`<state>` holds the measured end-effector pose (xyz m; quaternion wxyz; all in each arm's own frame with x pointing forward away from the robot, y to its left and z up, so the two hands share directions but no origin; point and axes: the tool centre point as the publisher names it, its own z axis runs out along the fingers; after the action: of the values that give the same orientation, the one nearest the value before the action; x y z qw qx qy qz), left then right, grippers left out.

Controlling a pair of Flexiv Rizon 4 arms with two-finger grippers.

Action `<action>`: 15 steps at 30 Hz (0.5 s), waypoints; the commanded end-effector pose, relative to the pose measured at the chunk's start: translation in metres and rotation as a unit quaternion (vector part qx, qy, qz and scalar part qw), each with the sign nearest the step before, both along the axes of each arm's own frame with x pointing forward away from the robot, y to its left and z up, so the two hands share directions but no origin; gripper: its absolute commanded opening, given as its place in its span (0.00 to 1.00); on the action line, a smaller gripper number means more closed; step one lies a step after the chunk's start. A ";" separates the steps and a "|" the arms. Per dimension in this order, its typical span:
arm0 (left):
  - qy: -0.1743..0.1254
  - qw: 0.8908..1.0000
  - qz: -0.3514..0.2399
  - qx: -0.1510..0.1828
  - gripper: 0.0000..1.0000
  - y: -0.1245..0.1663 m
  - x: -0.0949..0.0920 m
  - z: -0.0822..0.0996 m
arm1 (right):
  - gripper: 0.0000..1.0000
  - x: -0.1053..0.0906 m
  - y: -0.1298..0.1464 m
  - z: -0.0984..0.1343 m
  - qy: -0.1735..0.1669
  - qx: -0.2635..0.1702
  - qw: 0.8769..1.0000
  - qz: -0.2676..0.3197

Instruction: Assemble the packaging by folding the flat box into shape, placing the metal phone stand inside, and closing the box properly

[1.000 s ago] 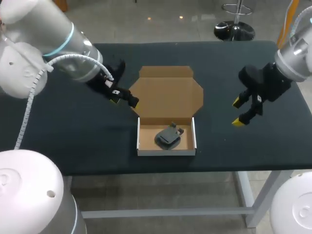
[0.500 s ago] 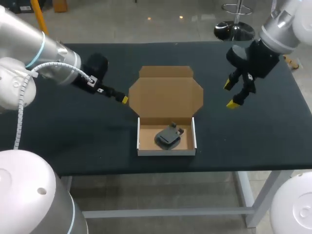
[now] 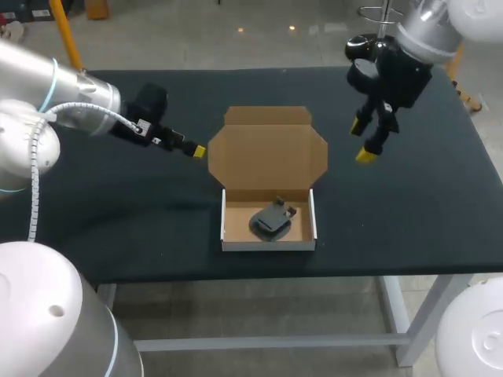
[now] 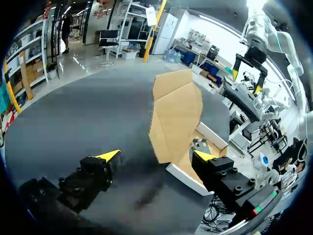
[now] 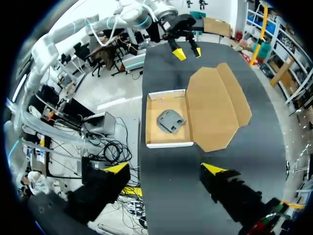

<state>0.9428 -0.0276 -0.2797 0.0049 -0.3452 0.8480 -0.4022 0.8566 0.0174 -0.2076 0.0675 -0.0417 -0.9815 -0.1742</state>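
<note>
Cardboard box at the middle of the table, lid open behind it, grey phone stand inside. Left gripper, fingers spread and empty, is held low just beside the lid's left edge. Right gripper, spread and empty, points down, raised, right of the lid.

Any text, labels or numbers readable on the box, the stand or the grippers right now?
None readable.
The box: plain brown cardboard, no print showing.
The phone stand: no marking visible.
The left gripper and right gripper: any labels too small to read.
</note>
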 end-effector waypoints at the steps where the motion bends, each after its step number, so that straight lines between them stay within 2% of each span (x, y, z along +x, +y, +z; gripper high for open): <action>1: 0.017 1.000 -0.014 -0.012 1.00 -0.003 0.014 -0.009 | 1.00 0.004 0.004 0.006 0.024 -0.007 1.000 0.008; 12: 0.017 1.000 -0.014 -0.012 1.00 -0.003 0.014 -0.009 | 1.00 0.013 0.013 0.007 0.024 -0.020 0.999 0.014; 13: 0.010 1.000 -0.026 -0.013 1.00 -0.003 0.014 -0.011 | 1.00 0.015 0.016 0.007 0.023 -0.020 0.999 0.018; 14: 0.013 0.999 -0.035 -0.034 1.00 -0.003 0.015 -0.012 | 1.00 0.016 0.018 0.007 0.023 -0.020 0.999 0.021; 15: 0.003 0.998 -0.047 -0.038 1.00 -0.003 0.016 -0.013 | 1.00 0.017 0.020 0.007 0.023 -0.021 0.999 0.023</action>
<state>0.9550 -0.0341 -0.2877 -0.0213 -0.3264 0.8500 -0.4130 0.8667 0.0314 -0.2012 0.0824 -0.0273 -0.9837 -0.1578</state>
